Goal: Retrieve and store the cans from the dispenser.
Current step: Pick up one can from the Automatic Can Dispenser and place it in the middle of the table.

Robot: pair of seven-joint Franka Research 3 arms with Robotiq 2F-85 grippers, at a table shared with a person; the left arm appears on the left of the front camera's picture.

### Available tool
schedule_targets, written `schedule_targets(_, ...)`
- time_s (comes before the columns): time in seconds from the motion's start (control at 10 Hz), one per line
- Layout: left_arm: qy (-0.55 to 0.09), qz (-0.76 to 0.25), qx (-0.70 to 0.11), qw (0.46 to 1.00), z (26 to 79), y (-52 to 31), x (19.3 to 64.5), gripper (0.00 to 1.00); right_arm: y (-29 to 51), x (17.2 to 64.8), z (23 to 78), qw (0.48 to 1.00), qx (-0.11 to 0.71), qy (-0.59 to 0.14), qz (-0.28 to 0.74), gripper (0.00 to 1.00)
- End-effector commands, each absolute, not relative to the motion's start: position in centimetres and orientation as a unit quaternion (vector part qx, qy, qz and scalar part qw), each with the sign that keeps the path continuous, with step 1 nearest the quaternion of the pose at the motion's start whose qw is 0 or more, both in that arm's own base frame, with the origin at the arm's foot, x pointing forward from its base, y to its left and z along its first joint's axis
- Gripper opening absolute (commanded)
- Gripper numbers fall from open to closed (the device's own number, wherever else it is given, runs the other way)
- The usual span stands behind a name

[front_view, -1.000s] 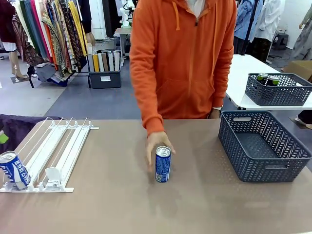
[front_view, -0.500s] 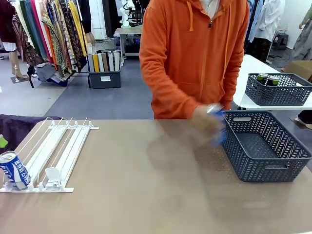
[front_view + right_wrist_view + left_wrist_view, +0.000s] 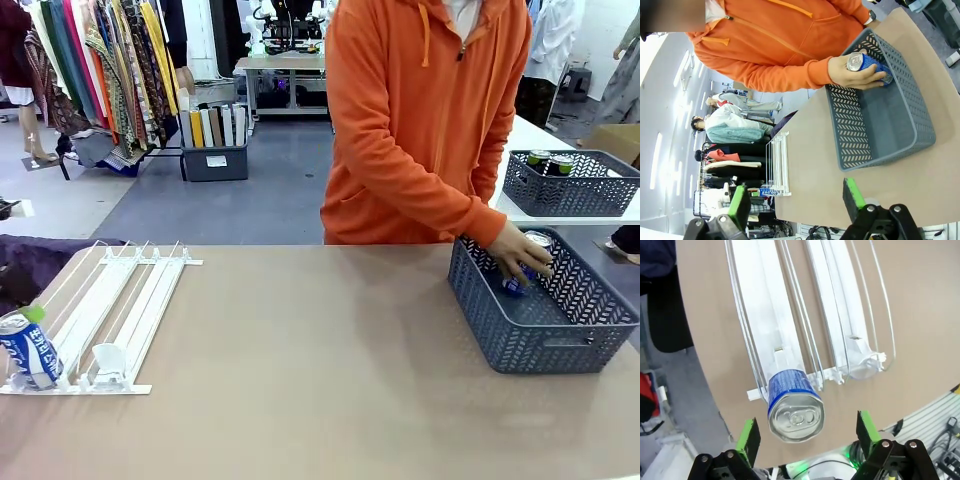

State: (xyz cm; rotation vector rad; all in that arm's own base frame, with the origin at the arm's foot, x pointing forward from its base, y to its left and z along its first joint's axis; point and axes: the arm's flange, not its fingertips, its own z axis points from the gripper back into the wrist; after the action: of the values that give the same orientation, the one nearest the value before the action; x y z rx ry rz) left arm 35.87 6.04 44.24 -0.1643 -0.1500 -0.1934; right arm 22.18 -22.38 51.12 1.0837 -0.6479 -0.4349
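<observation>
One can (image 3: 795, 407) rests at the dispenser's (image 3: 765, 305) near lip, so our left end effector (image 3: 806, 436) brackets it, released; the right end effector (image 3: 796, 199), also released, faces the basket (image 3: 850, 135).

The left gripper (image 3: 806, 444) is hovering over the front end of the dispenser (image 3: 770, 305), its jaws standing wide apart. A blue-and-white can (image 3: 795, 406) is sitting at the front lip of one lane, its silver top facing the camera, between the two green pads (image 3: 749, 440) and touching neither. A white pusher block (image 3: 862, 357) is resting at the front of a neighbouring lane. The brown table (image 3: 920, 315) is lying beneath the rails.
</observation>
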Motion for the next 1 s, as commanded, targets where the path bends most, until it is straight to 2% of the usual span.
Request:
schedule_targets(0.0, -0.061, -0.088, -0.066, 0.992, 42.9, 5.4, 35.6, 1.00, -22.4, 22.4, 51.2, 0.775, 0.512, -0.316, -0.191, 1.00)
schedule_targets(0.3, -0.029, -0.084, -0.068, 0.994, 41.6, 5.4, 35.8, 1.00, -22.4, 22.4, 51.2, 0.775, 0.512, -0.316, -0.191, 1.00)
schedule_targets(0.9, -0.016, -0.077, -0.060, 0.995, 39.7, 5.8, 36.4, 1.00, -22.4, 22.4, 51.2, 0.775, 0.512, -0.316, -0.191, 1.00)
